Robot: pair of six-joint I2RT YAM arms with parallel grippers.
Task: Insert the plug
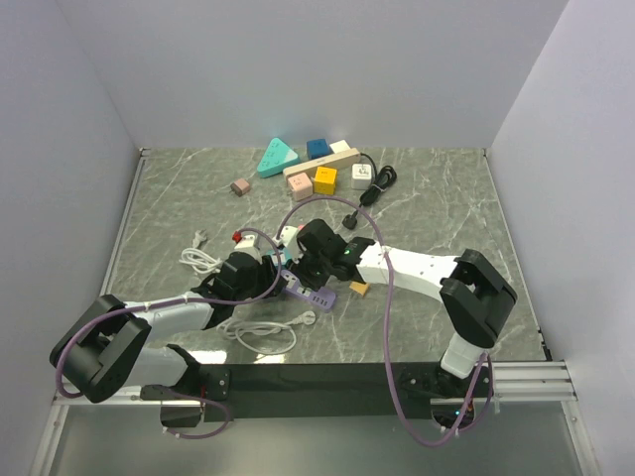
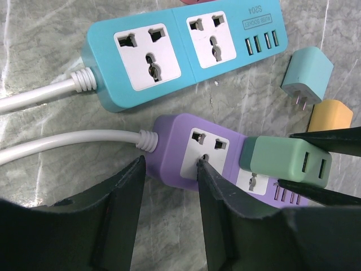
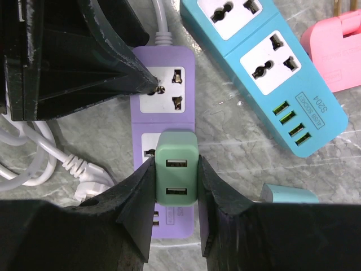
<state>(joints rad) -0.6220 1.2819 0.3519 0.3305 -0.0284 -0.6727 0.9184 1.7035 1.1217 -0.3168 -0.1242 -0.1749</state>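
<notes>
Left arm (image 1: 169,317) and right arm (image 1: 417,268) folded inward from the near edge, wrists almost meeting. Right gripper (image 3: 176,166) clamped on the plug (image 3: 176,178) — green, two USB slots up — one finger on each flank. Directly under it, the purple strip (image 3: 169,57), with the plug over the second socket (prongs hidden; seated or not, cannot tell). Left gripper (image 2: 170,166) spread apart, one fingertip (image 2: 206,180) resting on the first socket's face, the other down beside the strip's edge by the cord end.

Plain from the right wrist, barely a sliver from the left: a pink adapter (image 3: 333,53) beyond the gripper to its right. Also there, not in the left wrist view: a loose white cord (image 3: 84,180) to its left. From the left wrist, not the right: an orange adapter (image 2: 330,116) just past the right gripper's fingers, beside a teal adapter (image 2: 307,76). In both wrist views, a blue strip (image 2: 186,51) just beyond the purple one. From above alone — a cluster (image 1: 317,169) of further strips and adapters, well beyond both grippers.

Grey-green marbled table (image 1: 446,198), plain pale walls (image 1: 298,69) on three sides.
</notes>
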